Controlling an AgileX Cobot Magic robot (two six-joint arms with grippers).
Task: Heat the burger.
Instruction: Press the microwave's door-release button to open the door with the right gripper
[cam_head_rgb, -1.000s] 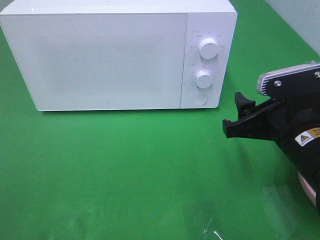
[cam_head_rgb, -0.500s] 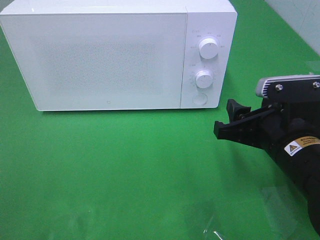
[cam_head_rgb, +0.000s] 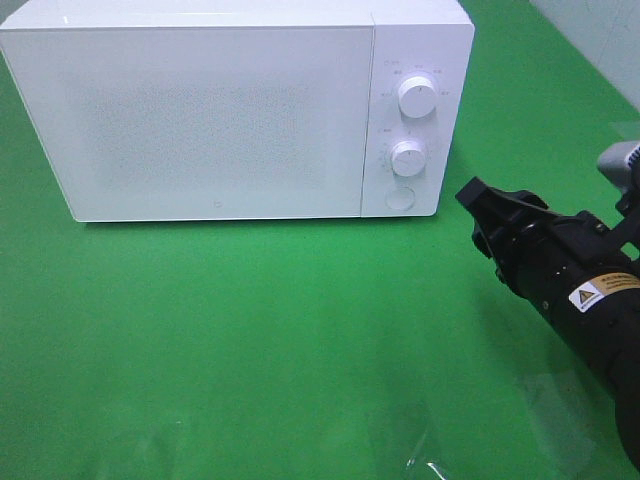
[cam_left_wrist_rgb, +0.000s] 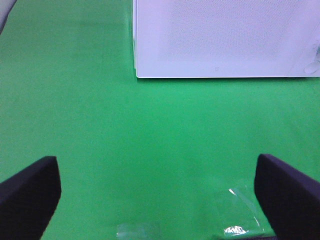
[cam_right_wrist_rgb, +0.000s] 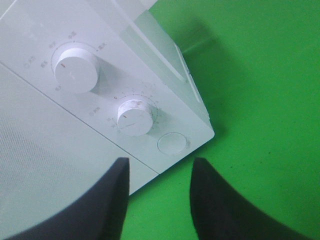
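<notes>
Closed microwave (cam_head_rgb: 220, 120), my right gripper (cam_head_rgb: 478, 200) at its controls; I cannot find the burger in any view.
The high camera gives me the right arm side-on only, near the round button (cam_head_rgb: 400, 197) and apart from it. Its wrist camera shows the jaws partly apart with nothing between them, aimed under the lower knob (cam_right_wrist_rgb: 134, 116). The left gripper (cam_left_wrist_rgb: 156, 165) appears only in its own wrist view, jaws wide apart and empty above the green table (cam_left_wrist_rgb: 100, 125), facing the microwave's front.

We log the microwave (cam_head_rgb: 215, 120) on the counter (cam_head_rgb: 250, 340), rear left; upper knob (cam_head_rgb: 417, 96) over lower knob (cam_head_rgb: 408, 158) on its right panel, button (cam_head_rgb: 399, 198) beneath, right gripper (cam_head_rgb: 472, 196) just beside.
</notes>
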